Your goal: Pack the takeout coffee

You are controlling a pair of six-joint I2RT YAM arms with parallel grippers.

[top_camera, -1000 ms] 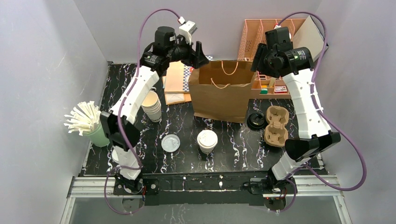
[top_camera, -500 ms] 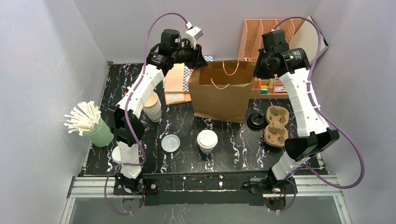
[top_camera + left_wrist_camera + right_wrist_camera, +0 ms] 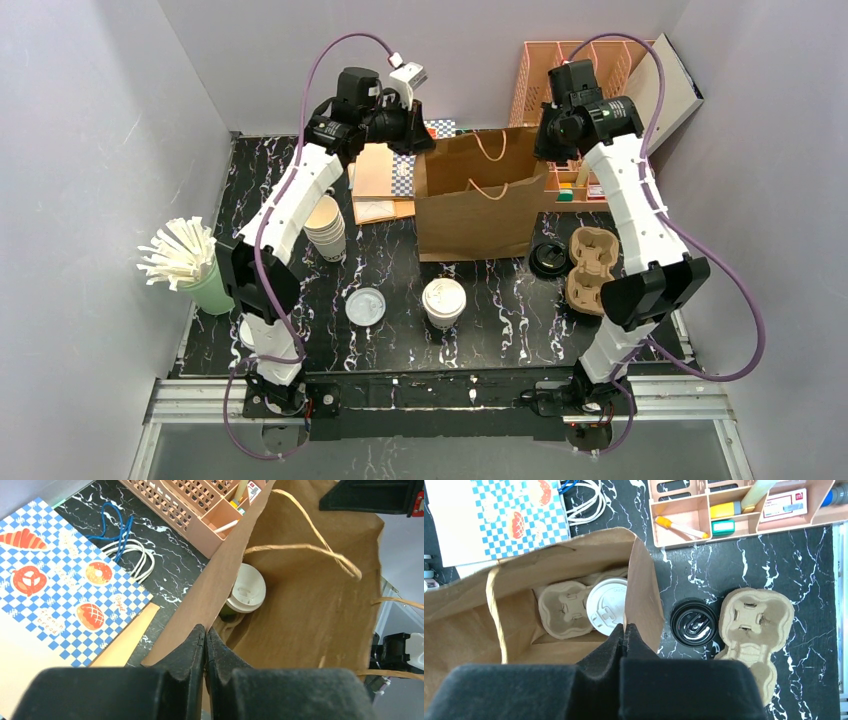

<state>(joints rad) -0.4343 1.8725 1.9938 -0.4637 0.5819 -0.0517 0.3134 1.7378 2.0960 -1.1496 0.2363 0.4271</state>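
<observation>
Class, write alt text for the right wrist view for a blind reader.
The right gripper pinches the rim of an open brown paper bag. Inside sits a pulp cup carrier holding one white-lidded coffee cup; outside on the black marble table lie a black lid and an empty carrier.

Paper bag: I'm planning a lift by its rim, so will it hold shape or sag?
Likely sags: the paper bag looks thin-walled, pinched only at the rim by the left gripper and right gripper. The lidded cup fills one side of its carrier, so the load may tilt.
</observation>
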